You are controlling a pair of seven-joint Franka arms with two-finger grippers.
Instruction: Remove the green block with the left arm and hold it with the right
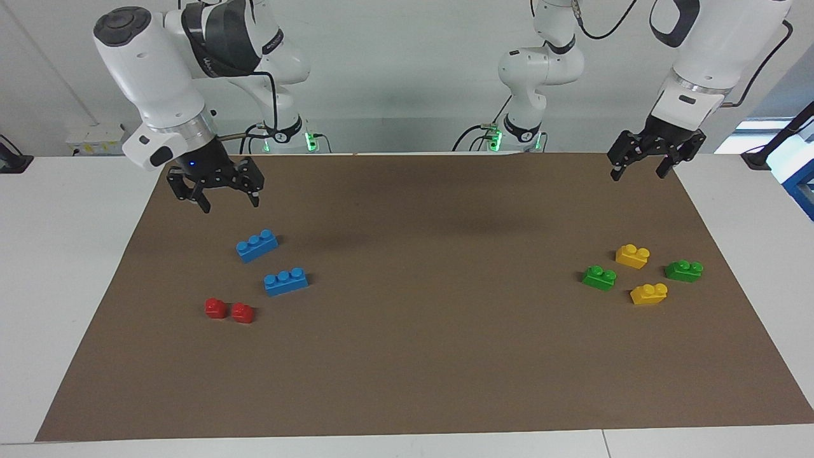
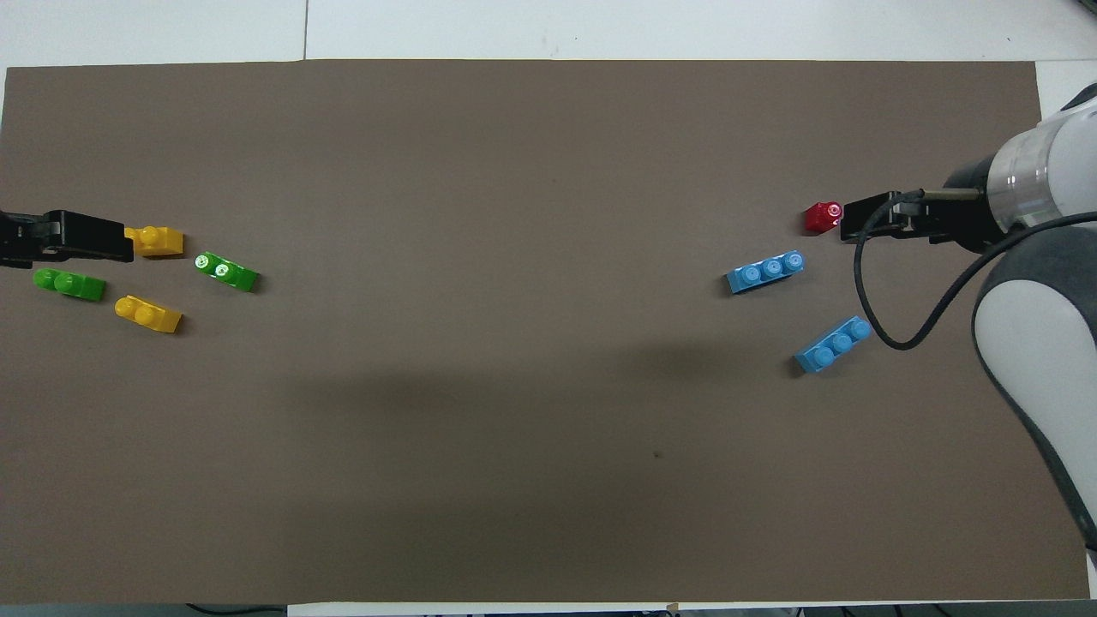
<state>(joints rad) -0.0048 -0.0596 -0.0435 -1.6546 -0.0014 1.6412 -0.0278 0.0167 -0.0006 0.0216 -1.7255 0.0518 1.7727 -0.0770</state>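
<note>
The green block (image 1: 598,277) (image 2: 226,272), bright green with two studs, lies on the brown mat (image 1: 413,356) among other small bricks at the left arm's end. My left gripper (image 1: 638,173) (image 2: 120,247) hangs open and empty, high over the mat at that end and well clear of the block. My right gripper (image 1: 230,203) (image 2: 844,221) points down over the mat at the right arm's end, above a blue brick (image 1: 257,245). It is open and holds nothing.
Beside the green block lie two yellow bricks (image 1: 632,255) (image 1: 648,293) and a darker green brick (image 1: 683,270). At the right arm's end are a second blue brick (image 1: 286,280) and two small red blocks (image 1: 215,308) (image 1: 242,312).
</note>
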